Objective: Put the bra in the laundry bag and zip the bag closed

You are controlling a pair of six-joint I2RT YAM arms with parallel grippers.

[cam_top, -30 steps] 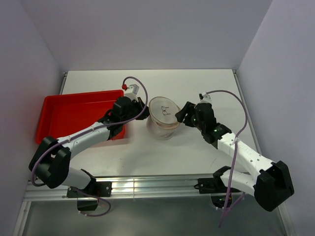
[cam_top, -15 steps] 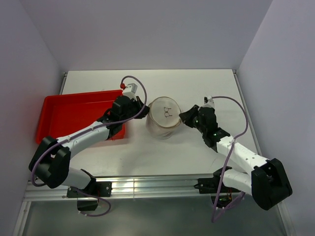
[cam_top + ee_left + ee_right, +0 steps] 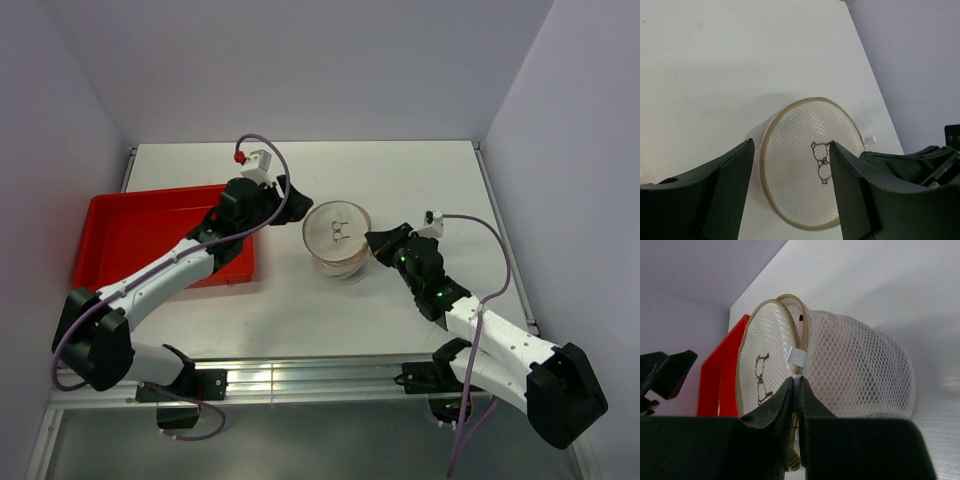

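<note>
The laundry bag (image 3: 338, 240), a round drum of whitish mesh with a beige zipper rim and a small black drawing on its lid, stands mid-table. My left gripper (image 3: 284, 194) hangs open above and to the left of it, clear of the bag. In the left wrist view its fingers (image 3: 730, 175) frame the lid (image 3: 800, 170) without touching it. My right gripper (image 3: 375, 243) is shut on the rim at the bag's right side. In the right wrist view its jaws pinch the zipper rim (image 3: 798, 382) just under a white tab (image 3: 796, 357). The bra does not show.
A red plastic tray (image 3: 140, 235) lies left of the bag, under my left forearm, and its edge shows behind the bag (image 3: 720, 375). Grey walls close in the table at the back and on both sides.
My left gripper has let go of the bag's left rim, opened and drawn back up and away. My right gripper has shut on the right rim. The bag has shifted slightly right.
</note>
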